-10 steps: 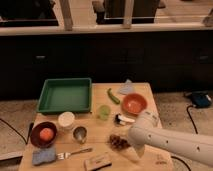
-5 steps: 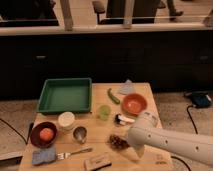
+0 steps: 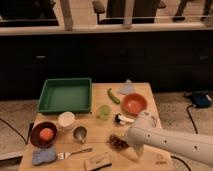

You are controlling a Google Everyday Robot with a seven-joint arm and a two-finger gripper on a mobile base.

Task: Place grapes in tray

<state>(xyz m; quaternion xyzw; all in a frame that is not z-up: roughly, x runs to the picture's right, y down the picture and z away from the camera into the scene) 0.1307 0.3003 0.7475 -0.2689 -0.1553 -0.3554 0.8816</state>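
The grapes (image 3: 117, 142), a small dark reddish bunch, lie on the wooden table right of its middle. My gripper (image 3: 128, 143) sits at the end of the white arm that reaches in from the lower right. It hangs right beside and partly over the bunch's right end, open, with the wrist hiding most of it. The green tray (image 3: 47, 95) stands at the table's back left, well apart from the grapes and with nothing in it.
An orange bowl (image 3: 134, 104), a green pepper (image 3: 113, 96) and a green cup (image 3: 104, 111) are behind the grapes. On the left are a dark bowl (image 3: 35, 139) holding an orange fruit, a white cup (image 3: 66, 120), a metal cup (image 3: 79, 133), a sponge (image 3: 43, 156) and a fork (image 3: 75, 152).
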